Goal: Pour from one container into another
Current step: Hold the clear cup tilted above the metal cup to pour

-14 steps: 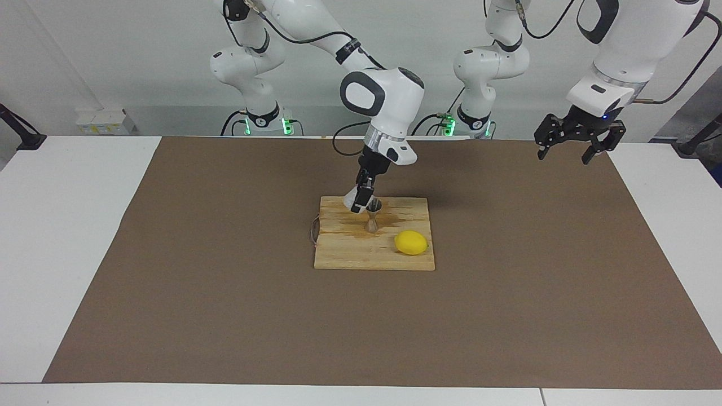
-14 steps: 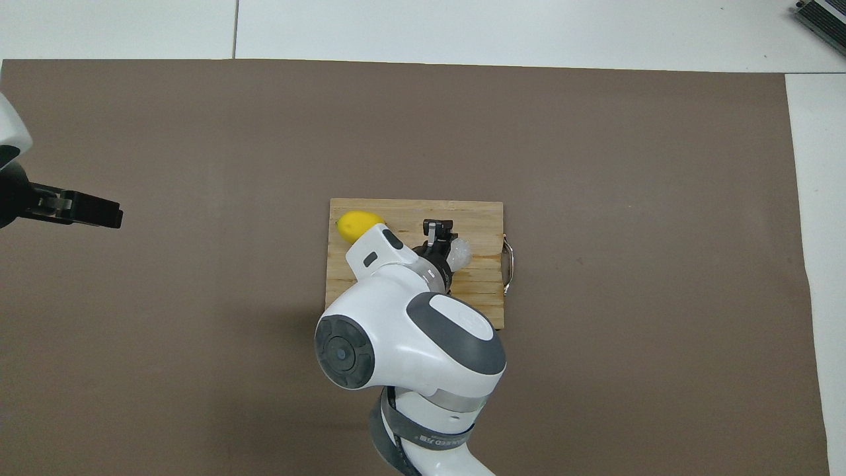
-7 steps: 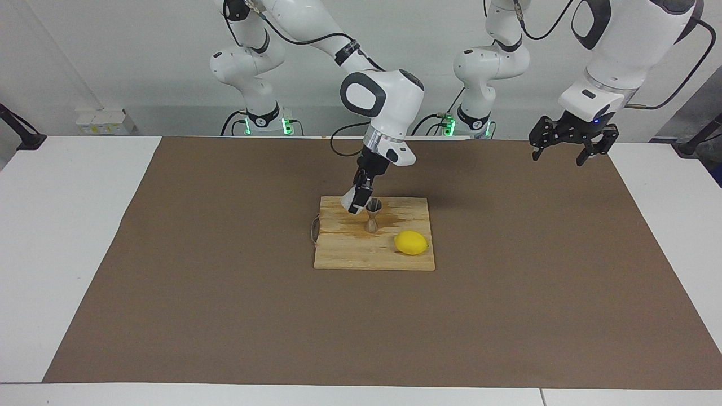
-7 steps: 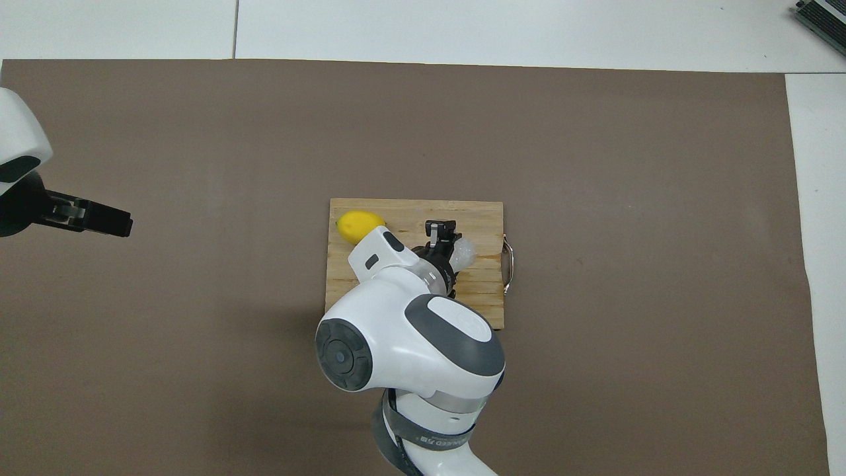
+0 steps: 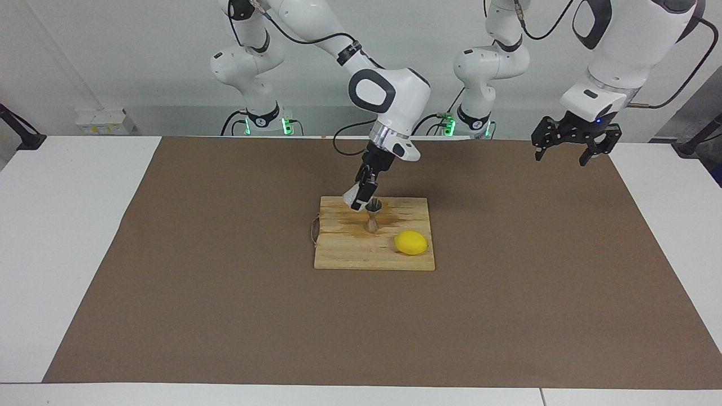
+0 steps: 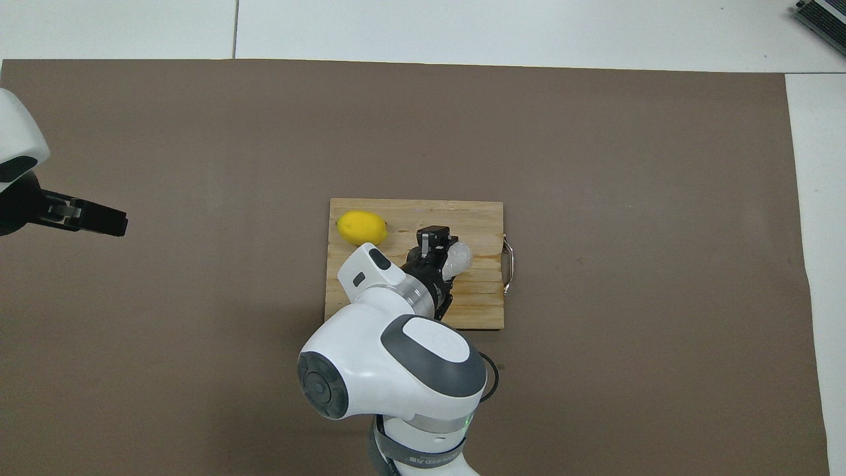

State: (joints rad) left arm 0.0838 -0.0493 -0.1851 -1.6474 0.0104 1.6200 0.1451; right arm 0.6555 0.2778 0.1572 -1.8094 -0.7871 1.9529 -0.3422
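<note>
My right gripper (image 5: 361, 201) is shut on the small clear cup (image 5: 351, 198), holding it tipped at the rim of the steel hourglass jigger (image 5: 372, 217). The jigger stands upright on the wooden board (image 5: 347, 255), with a damp stain around its foot. From overhead the cup (image 6: 457, 258) shows beside the right gripper (image 6: 435, 242), which hides the jigger. My left gripper (image 5: 569, 151) hangs open and holds nothing, over the brown mat at the left arm's end; it also shows overhead (image 6: 99, 220).
A yellow lemon (image 5: 410, 242) lies on the board, farther from the robots than the jigger and toward the left arm's end. The board (image 6: 479, 311) has a metal handle (image 6: 507, 264) on its edge toward the right arm's end. A brown mat (image 5: 197, 282) covers the table.
The right arm's wrist has drawn back toward the robots and tilted, uncovering the rest of the lemon from above; the cup stays at the jigger. The left gripper has stayed at about the same height.
</note>
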